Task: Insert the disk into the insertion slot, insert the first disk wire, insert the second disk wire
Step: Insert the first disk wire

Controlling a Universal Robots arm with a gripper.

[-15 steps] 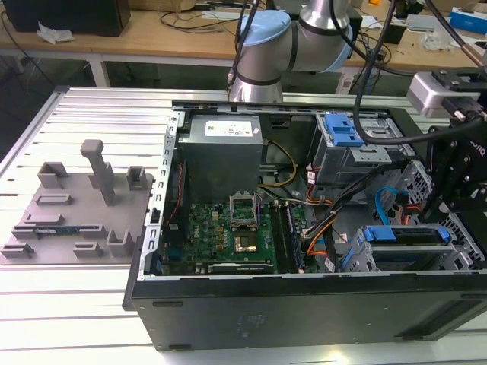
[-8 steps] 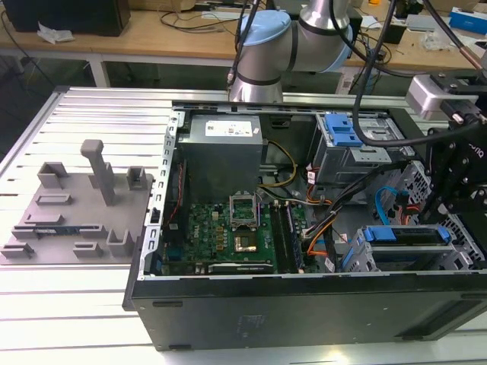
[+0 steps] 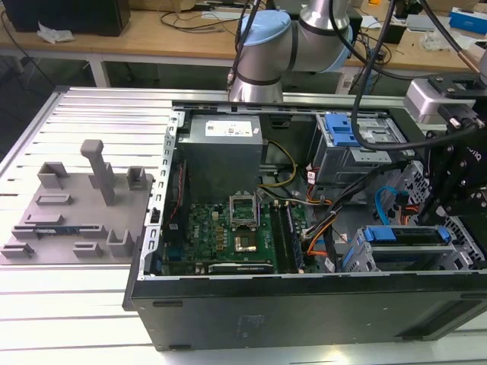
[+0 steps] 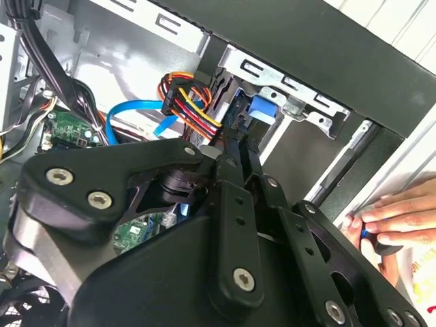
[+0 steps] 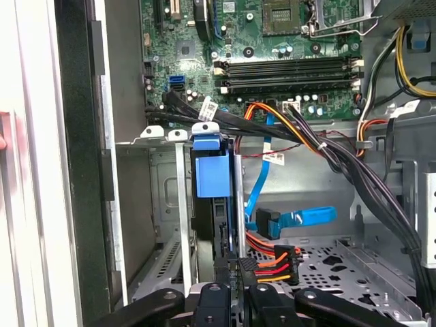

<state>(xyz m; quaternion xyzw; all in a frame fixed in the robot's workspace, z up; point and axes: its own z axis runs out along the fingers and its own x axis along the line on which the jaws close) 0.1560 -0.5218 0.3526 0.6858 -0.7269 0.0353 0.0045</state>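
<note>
Disk (image 3: 403,235) in insertion slot (image 3: 358,258) within case (image 3: 304,312)

Disk (image 5: 211,174) mostly hidden within the insertion slot (image 5: 162,204); hand (image 4: 402,216) cut off at frame edge.

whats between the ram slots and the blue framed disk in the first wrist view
A bundle of black and orange cables crosses between the ram slots and the disk, seen in the first wrist view.

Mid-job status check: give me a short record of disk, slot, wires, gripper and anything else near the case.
disk: seated in the insertion slot
multi-coloured wire plug: at the gripper, next to the disk
blue flat cable: plug end looks free, beside the disk
person's hand: at the outer edge of the case
</note>
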